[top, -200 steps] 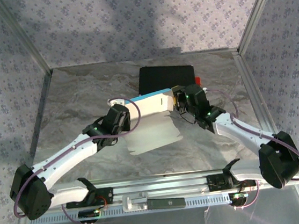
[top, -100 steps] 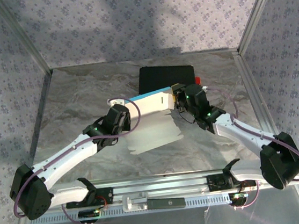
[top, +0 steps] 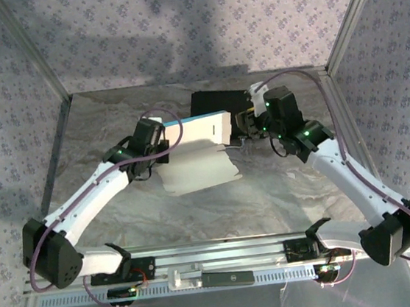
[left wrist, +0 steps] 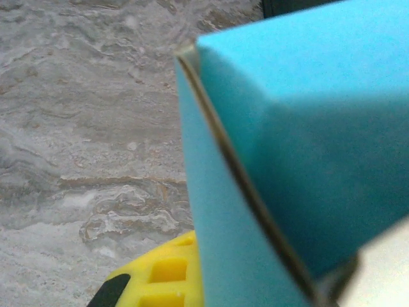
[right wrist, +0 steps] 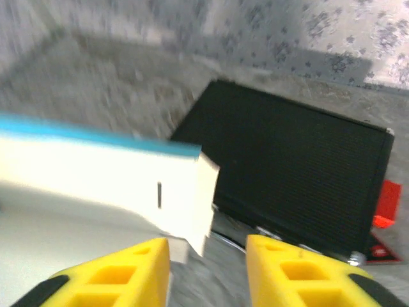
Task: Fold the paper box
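The paper box (top: 196,171) lies mid-table as a part-folded sheet, white side up. One long panel (top: 206,130) stands upright with a cyan top edge. My left gripper (top: 164,145) is shut on the sheet's left end; in the left wrist view the cyan cardboard (left wrist: 300,147) runs down beside one yellow finger (left wrist: 156,278). My right gripper (top: 241,129) hovers open just off the panel's right end. In the right wrist view its yellow fingertips (right wrist: 121,275) stand apart with nothing between them, and the white panel with a slit (right wrist: 128,182) is ahead to the left.
A black hard case (top: 218,104) lies right behind the box, large in the right wrist view (right wrist: 294,166), with a red piece (right wrist: 386,204) at its right. Patterned walls and metal posts (top: 346,26) enclose the table. A metal rail (top: 217,259) runs along the near edge.
Both arms have reached further from their bases, and the box has shifted up and left with the left gripper. The right wrist has risen and swung over beside the case.
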{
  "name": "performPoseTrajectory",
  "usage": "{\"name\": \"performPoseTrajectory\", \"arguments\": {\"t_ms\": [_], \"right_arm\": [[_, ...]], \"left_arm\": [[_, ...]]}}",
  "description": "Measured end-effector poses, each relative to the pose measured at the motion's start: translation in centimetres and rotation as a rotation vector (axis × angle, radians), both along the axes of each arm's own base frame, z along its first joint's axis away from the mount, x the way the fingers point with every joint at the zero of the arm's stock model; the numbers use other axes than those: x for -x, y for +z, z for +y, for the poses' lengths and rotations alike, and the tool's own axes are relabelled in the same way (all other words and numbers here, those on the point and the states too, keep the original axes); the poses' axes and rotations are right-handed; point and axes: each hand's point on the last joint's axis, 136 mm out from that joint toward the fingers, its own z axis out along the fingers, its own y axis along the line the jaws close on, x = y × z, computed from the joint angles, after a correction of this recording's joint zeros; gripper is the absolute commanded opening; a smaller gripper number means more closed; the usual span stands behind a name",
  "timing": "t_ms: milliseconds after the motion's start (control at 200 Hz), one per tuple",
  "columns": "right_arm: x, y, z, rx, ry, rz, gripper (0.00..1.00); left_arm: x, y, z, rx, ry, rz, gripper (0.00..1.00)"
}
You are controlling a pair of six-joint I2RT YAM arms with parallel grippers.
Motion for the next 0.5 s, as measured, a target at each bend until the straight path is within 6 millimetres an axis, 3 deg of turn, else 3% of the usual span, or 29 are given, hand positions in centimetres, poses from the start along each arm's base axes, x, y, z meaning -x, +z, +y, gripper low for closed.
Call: {"name": "performPoseTrajectory", "arguments": {"t_ms": [85, 285, 390, 500], "right_arm": [[0.1, -1.8, 0.6, 0.172, 0.093, 0.015, 0.45], [-1.3, -3.1, 3.7, 0.48, 0.258, 0.009, 0.48], [-1.7, -4.8, 4.7, 0.578, 0.315, 0.048, 0.48], [-1.6, -6.4, 4.5, 0.637, 0.353, 0.095, 0.48]], "left_arm": [[-0.1, -0.4, -0.5, -0.012, -0.038, 0.047, 0.0], [0.4, -1.8, -0.3, -0.037, -0.092, 0.157, 0.0], [0.7, -2.0, -0.1, -0.043, -0.11, 0.192, 0.0], [0.8, -1.7, -0.1, -0.041, -0.132, 0.209, 0.0]]}}
